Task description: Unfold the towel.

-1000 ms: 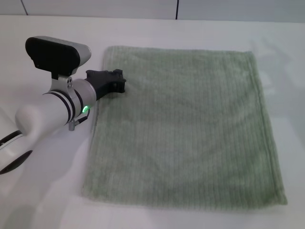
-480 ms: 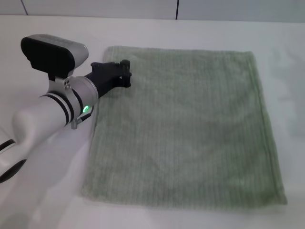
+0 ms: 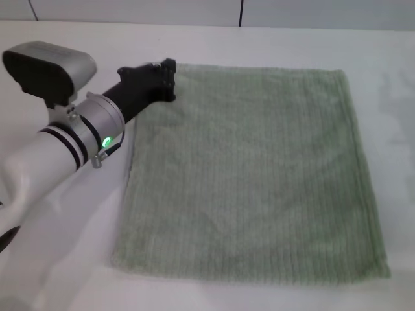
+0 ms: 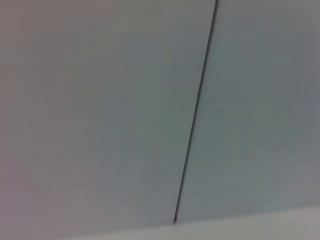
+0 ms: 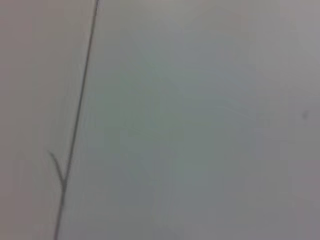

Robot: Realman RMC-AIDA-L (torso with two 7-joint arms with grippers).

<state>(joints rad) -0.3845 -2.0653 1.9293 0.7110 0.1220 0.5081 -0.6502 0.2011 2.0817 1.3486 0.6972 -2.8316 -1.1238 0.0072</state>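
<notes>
The pale sage-green towel (image 3: 259, 175) lies spread flat and roughly square on the white table (image 3: 78, 259) in the head view. My left gripper (image 3: 170, 79) is black and sits over the towel's far left corner, with its white arm reaching in from the near left. It does not touch the cloth. The right gripper is out of the head view. Both wrist views show a pale wall with a dark seam, the left one also a strip of white table.
A grey wall panel with a dark seam (image 3: 241, 13) runs behind the table's far edge. White table surface shows on all sides of the towel, widest at the left under my arm.
My left gripper has risen over the towel's far left corner. The towel has stayed flat.
</notes>
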